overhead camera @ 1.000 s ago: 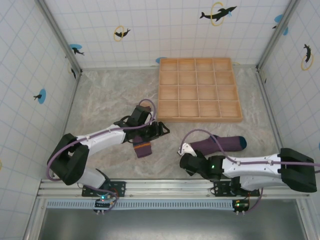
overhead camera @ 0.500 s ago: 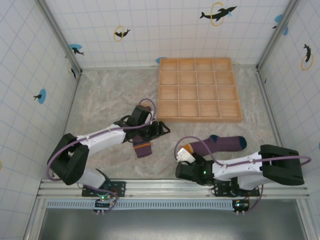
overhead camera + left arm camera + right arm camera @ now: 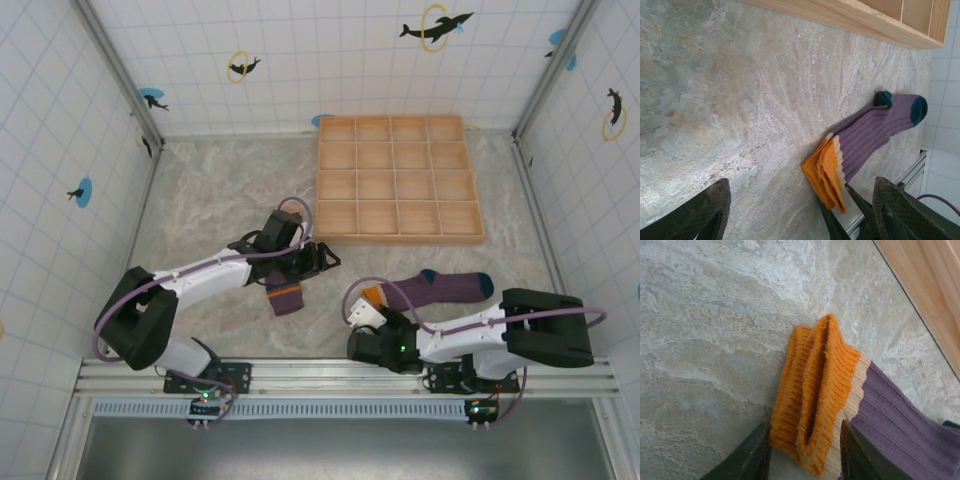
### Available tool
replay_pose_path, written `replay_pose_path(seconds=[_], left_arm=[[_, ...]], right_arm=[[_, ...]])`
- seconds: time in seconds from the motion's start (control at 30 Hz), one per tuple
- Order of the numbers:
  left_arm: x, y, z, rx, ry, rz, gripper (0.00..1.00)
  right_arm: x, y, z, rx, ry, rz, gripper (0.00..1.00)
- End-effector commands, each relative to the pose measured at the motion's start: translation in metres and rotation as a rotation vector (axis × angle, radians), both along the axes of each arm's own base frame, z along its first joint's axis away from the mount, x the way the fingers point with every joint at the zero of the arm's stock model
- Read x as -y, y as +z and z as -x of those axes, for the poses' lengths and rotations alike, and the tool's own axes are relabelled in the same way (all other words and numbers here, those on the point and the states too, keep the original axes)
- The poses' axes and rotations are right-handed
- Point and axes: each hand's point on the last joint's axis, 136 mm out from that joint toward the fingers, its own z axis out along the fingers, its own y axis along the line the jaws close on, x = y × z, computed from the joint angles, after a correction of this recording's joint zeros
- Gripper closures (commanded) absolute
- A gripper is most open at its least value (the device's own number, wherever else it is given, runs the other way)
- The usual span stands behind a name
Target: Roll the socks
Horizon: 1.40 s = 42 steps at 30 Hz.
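Note:
One sock lies flat on the marbled table, purple with a teal toe and an orange cuff. My right gripper sits at its left end. In the right wrist view the cuff stands folded between the two fingers, which stand at its sides; the right gripper is closing on it. A second sock lies flat, partly hidden under my left arm, purple with an orange stripe. My left gripper hovers just right of that sock, open and empty. The left wrist view shows the first sock beyond the open left gripper.
A wooden tray with several square compartments stands at the back right, its front wall close behind the first sock. Tiled walls close in both sides and the back. A metal rail runs along the near edge.
My right gripper has slid left along the sock to its cuff, and its jaws have narrowed onto it. The left arm and the second sock have stayed put.

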Motion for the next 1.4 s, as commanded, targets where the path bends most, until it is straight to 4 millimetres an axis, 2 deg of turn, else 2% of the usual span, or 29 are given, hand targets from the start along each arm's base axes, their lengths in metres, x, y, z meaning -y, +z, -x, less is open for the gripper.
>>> replay_pose_path(seconds=[0.0, 0.07, 0.13, 0.3, 0.33, 0.4, 0.43, 0.57, 0.7, 0.97, 1.1, 1.23, 1.27, 1.37], left_arm=[[0.008, 0.01, -0.003, 0.015, -0.015, 0.03, 0.25], [0.008, 0.009, -0.002, 0.011, -0.013, 0.031, 0.25], [0.008, 0.008, -0.002, 0.006, -0.012, 0.035, 0.25], [0.009, 0.008, -0.001, 0.003, -0.014, 0.036, 0.25], [0.009, 0.008, -0.001, 0.003, -0.014, 0.036, 0.25], [0.01, 0.008, -0.001, 0.003, -0.018, 0.039, 0.26], [0.009, 0.009, -0.001, 0.003, -0.018, 0.039, 0.26], [0.008, 0.007, 0.0, 0.003, -0.014, 0.036, 0.26], [0.009, 0.006, 0.0, 0.001, -0.015, 0.039, 0.26], [0.009, 0.007, 0.001, 0.003, -0.022, 0.042, 0.26], [0.008, 0.005, 0.002, 0.0, -0.021, 0.041, 0.26], [0.008, 0.006, 0.003, 0.001, -0.016, 0.042, 0.27], [0.008, 0.006, 0.002, 0.0, -0.013, 0.044, 0.27], [0.012, 0.007, 0.003, 0.005, -0.014, 0.054, 0.29]], right_arm=[[-0.011, 0.005, 0.002, -0.004, 0.006, -0.085, 0.7], [-0.012, 0.006, 0.003, -0.012, 0.003, -0.121, 0.81], [-0.009, 0.005, 0.002, -0.016, -0.007, -0.136, 0.87], [-0.003, 0.001, 0.0, -0.016, -0.028, -0.124, 0.89], [-0.003, 0.0, 0.001, -0.021, -0.027, -0.124, 0.86], [-0.001, -0.002, 0.002, -0.027, -0.021, -0.111, 0.6], [0.002, -0.001, 0.002, -0.023, -0.022, -0.103, 0.56], [0.007, -0.003, 0.004, -0.03, 0.003, -0.101, 0.48], [0.01, -0.005, -0.003, -0.005, -0.008, -0.079, 0.47], [0.002, -0.007, -0.011, 0.017, 0.003, -0.035, 0.64], [-0.005, -0.008, -0.007, -0.008, 0.027, -0.063, 0.71], [-0.01, -0.005, -0.002, -0.053, 0.04, -0.163, 0.83], [-0.016, 0.0, -0.001, -0.066, 0.042, -0.225, 0.86], [-0.017, 0.004, 0.001, -0.118, 0.024, -0.335, 0.96]])
